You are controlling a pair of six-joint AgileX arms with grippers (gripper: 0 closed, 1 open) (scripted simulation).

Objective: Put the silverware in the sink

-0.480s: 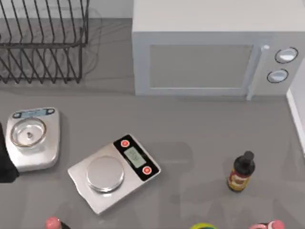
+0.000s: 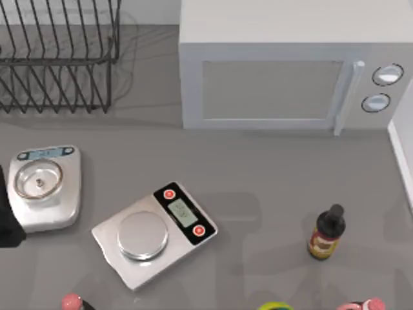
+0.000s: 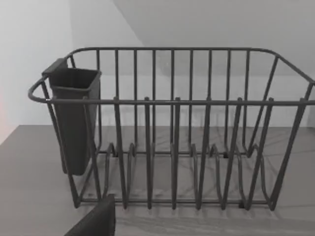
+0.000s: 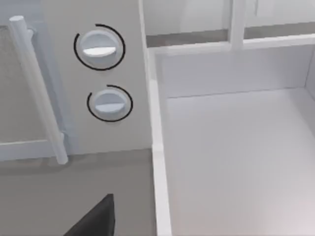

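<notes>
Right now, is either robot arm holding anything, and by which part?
It cannot be told. Each wrist view shows just a dark corner of its own end effector, the left facing the dish rack, the right near the sink, with nothing visibly gripped.

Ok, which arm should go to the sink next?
Probably the right: its wrist camera faces the sink beside the microwave knobs. The left arm sits at the table's left edge, facing the dish rack.

You see the dish rack [image 2: 58,55] cut off at the far left edge, the sink [image 2: 401,155] clipped at the right, and three objects cropped along the near edge.
</notes>
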